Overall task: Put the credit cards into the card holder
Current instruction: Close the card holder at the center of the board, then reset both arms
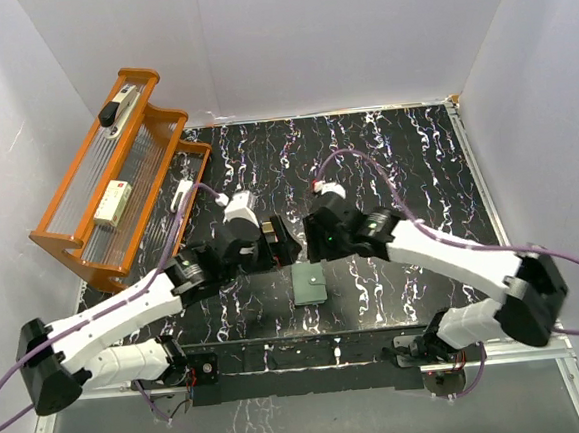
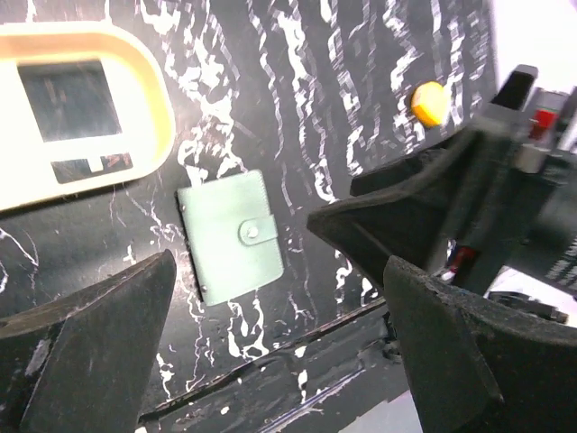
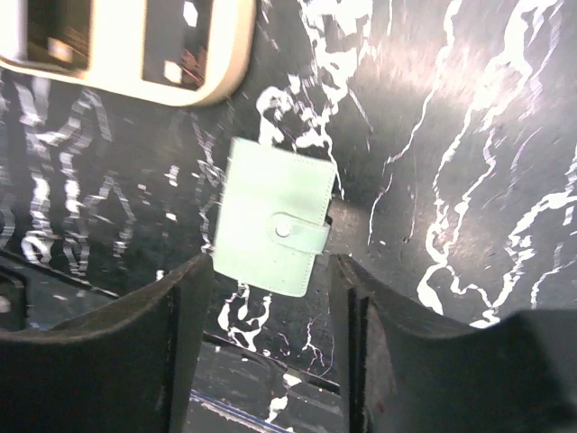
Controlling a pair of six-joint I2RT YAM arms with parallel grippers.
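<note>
The card holder [image 1: 310, 285] lies shut and flat on the black marbled table, a pale green wallet with its snap tab fastened. It also shows in the left wrist view [image 2: 230, 236] and the right wrist view [image 3: 270, 216]. My left gripper [image 1: 274, 240] hovers above and left of it, jaws wide open and empty [image 2: 279, 307]. My right gripper [image 1: 318, 236] hovers just right of the left one, open with nothing between its fingers [image 3: 270, 298]. No credit cards can be made out in any view.
A tan oval dish [image 2: 135, 54] [image 3: 216, 63] with dark recesses sits beyond the holder, hidden under the grippers in the top view. An orange rack [image 1: 76, 248] holding small items stands at the back left. White walls enclose the table.
</note>
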